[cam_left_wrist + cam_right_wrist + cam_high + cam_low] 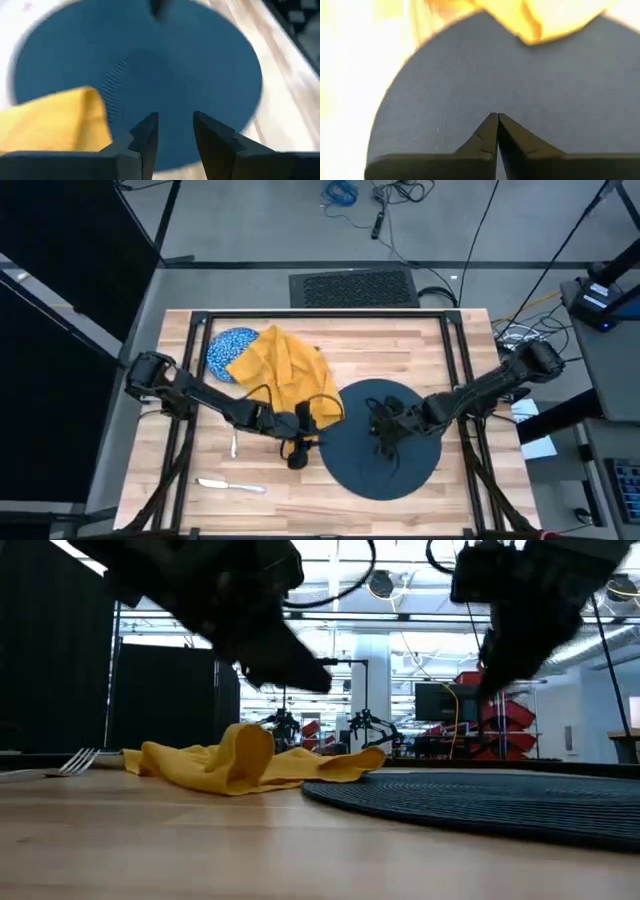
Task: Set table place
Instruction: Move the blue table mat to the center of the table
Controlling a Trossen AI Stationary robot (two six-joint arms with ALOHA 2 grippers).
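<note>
Left gripper [297, 455] beside slate-blue placemat [400, 465], fingers apart (nothing between them). Right gripper [383, 432] over placemat, fingers pressed together. Yellow napkin [285, 375] overlapping speckled bowl [228, 350] near tabletop's far-left corner.

The desk [440, 350] (light wooden planks) carries a dark placemat [385, 465] near its middle, a yellow napkin [285, 370] just beside it, a speckled bowl [225, 350] toward the far left, a fork [233, 446] and a knife [230, 485] near the left front.
</note>
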